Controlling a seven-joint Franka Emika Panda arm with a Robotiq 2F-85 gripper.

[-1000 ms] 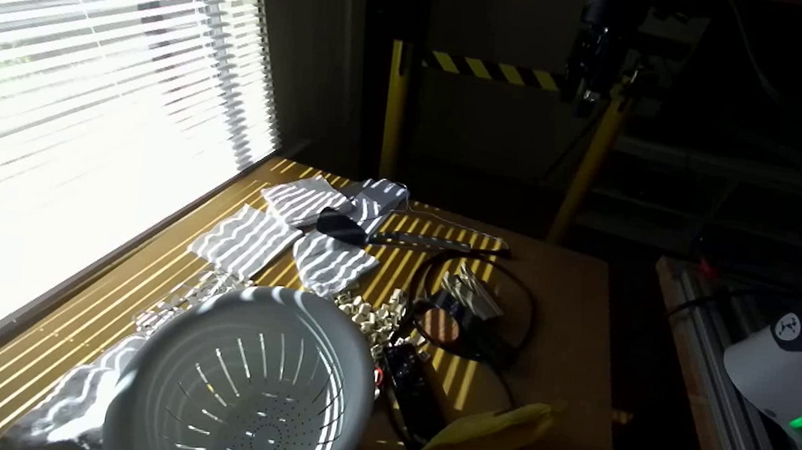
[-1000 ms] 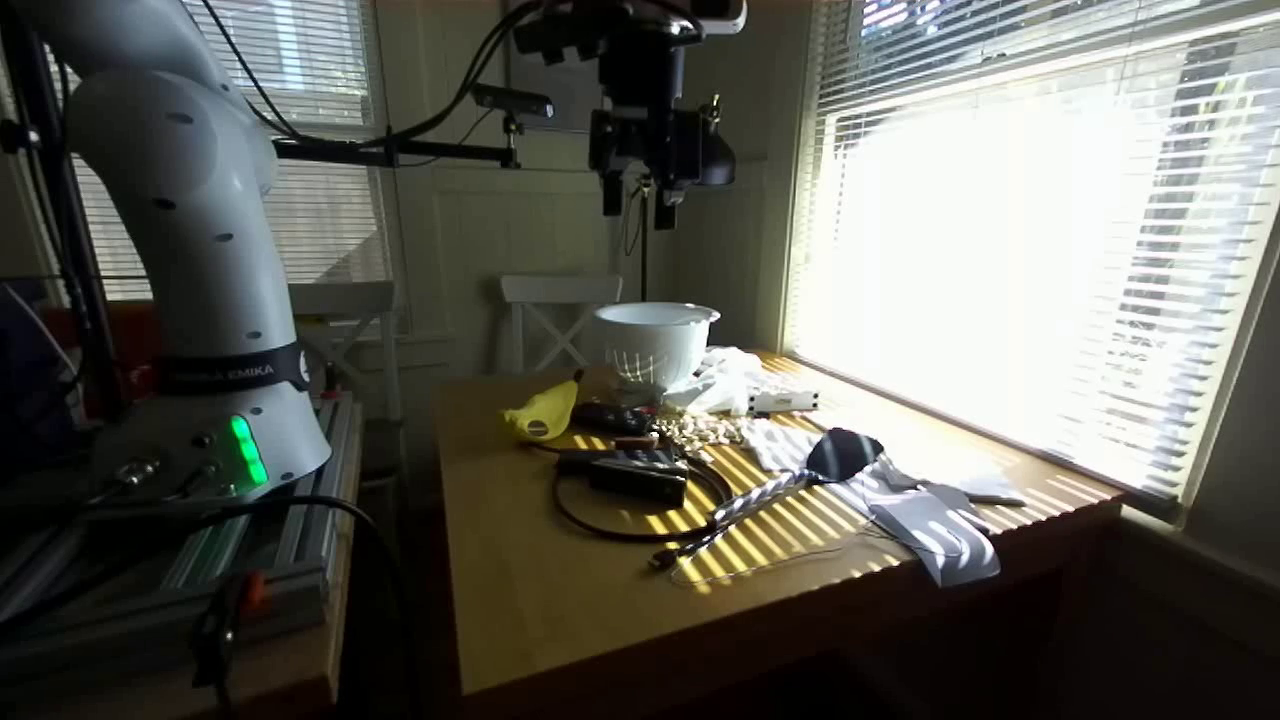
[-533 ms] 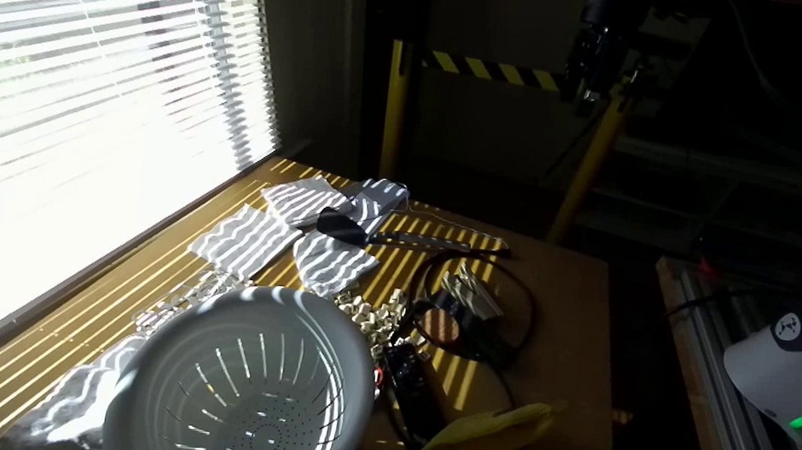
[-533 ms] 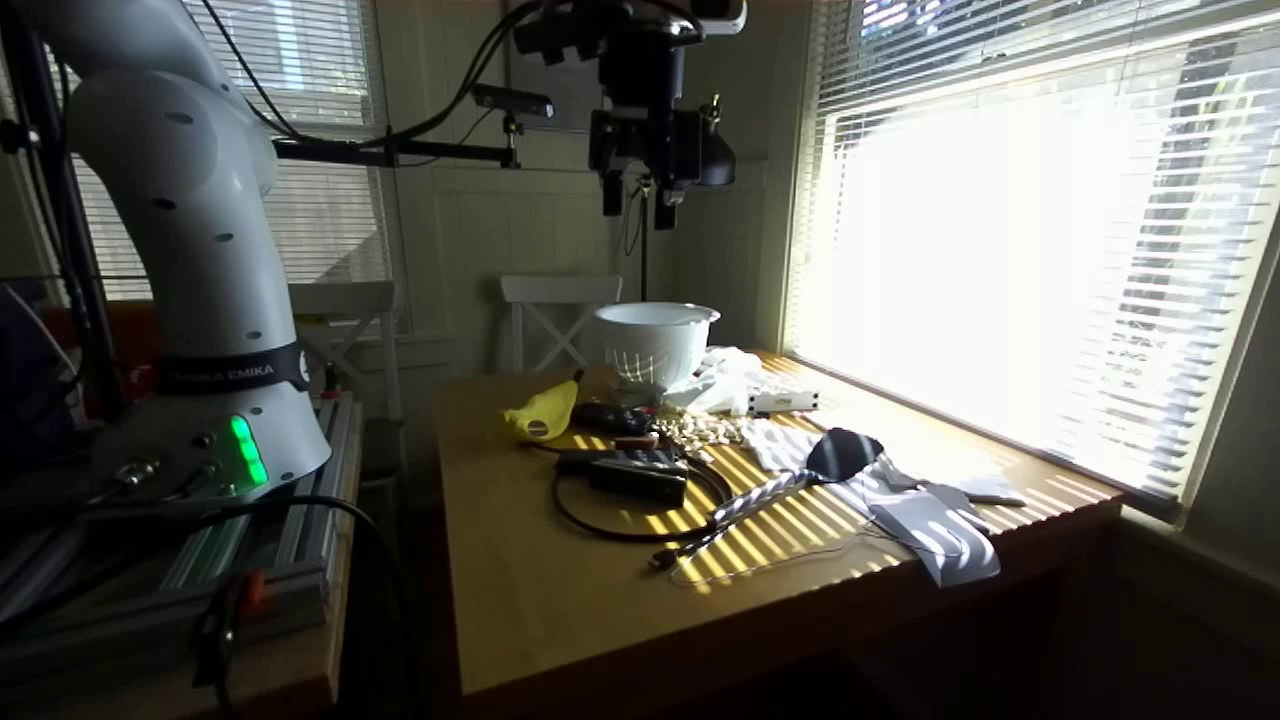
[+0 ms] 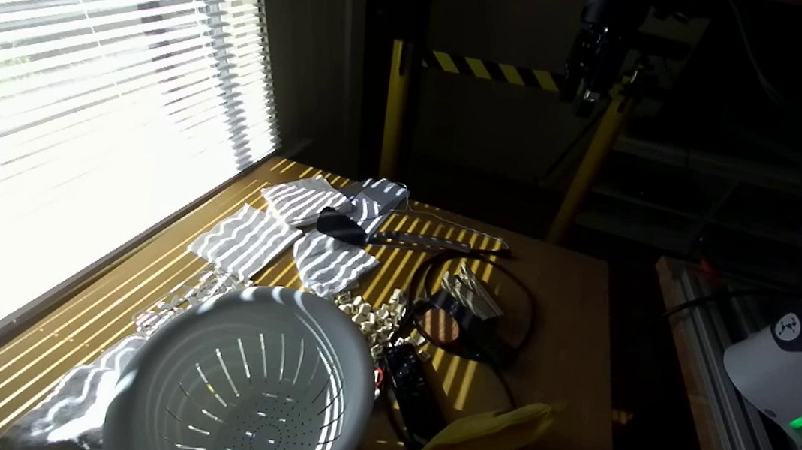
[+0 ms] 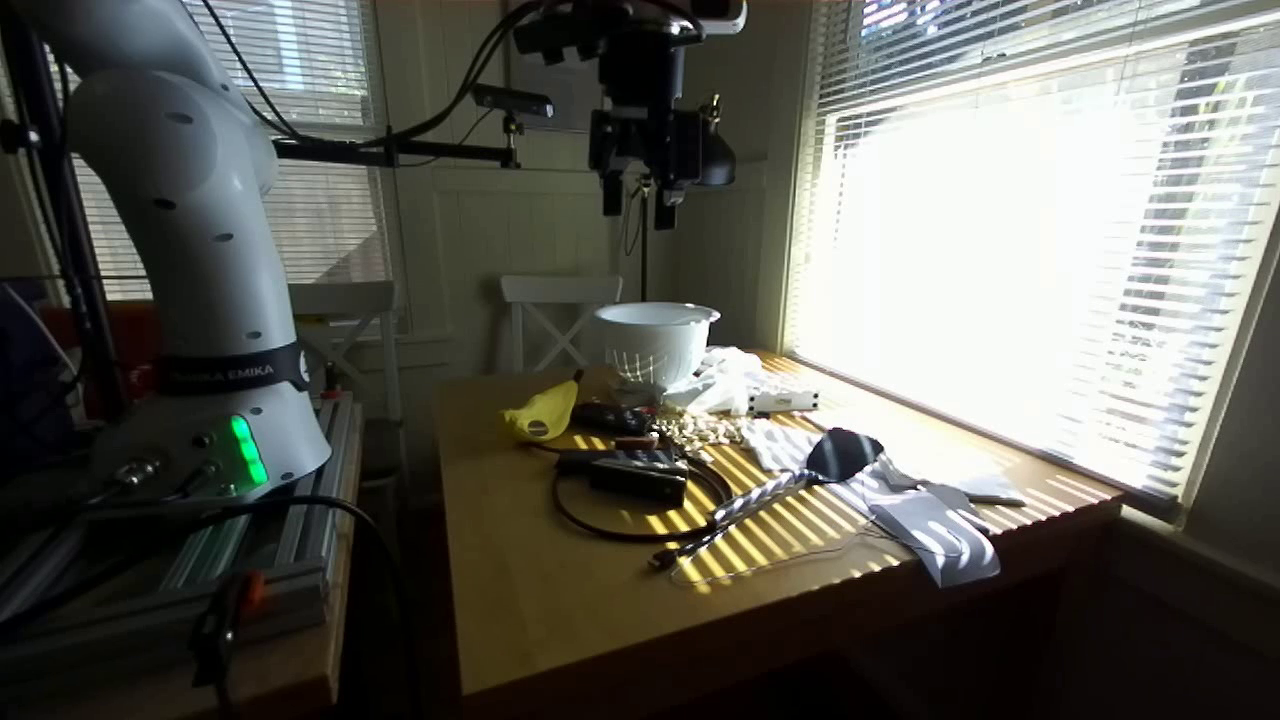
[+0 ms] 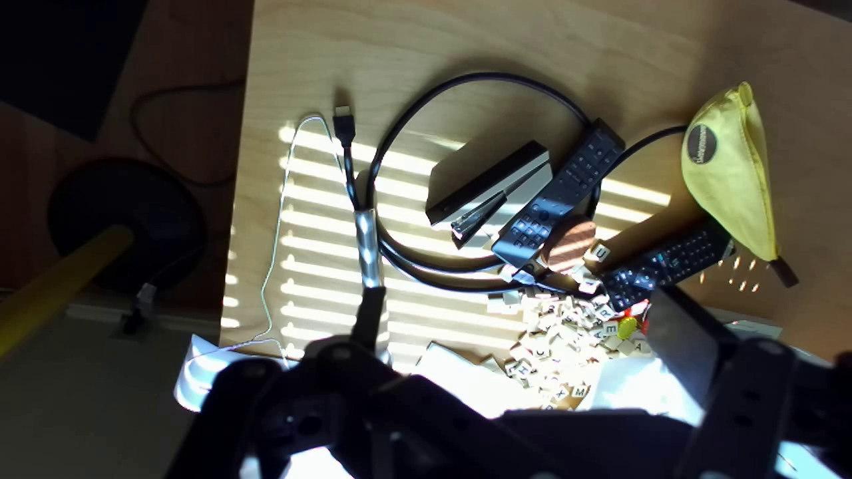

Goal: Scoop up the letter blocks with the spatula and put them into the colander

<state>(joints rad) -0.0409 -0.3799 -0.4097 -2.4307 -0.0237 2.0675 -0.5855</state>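
The white colander stands upright on the table in both exterior views point(image 5: 153, 378) point(image 6: 655, 345). The black-headed spatula with a shiny handle lies across pale sheets in both exterior views point(image 5: 342, 226) point(image 6: 843, 455); in the wrist view only its handle point(image 7: 367, 246) shows clearly. The cream letter blocks lie in a loose heap beside the colander point(image 5: 375, 316) point(image 6: 700, 430), and their letters show in the wrist view point(image 7: 559, 332). My gripper point(image 6: 638, 208) is open and empty, high above the table. Its fingers spread wide in the wrist view point(image 7: 526, 319).
A yellow banana-shaped pouch point(image 5: 486, 442) lies by the colander. A black cable point(image 7: 466, 78) loops around a remote point(image 7: 566, 193) and a stapler point(image 7: 489, 193). A second remote point(image 7: 665, 266) touches the heap. Pale sheets point(image 5: 244, 241) lie near the window. A thin string point(image 7: 269, 266) runs near the table edge.
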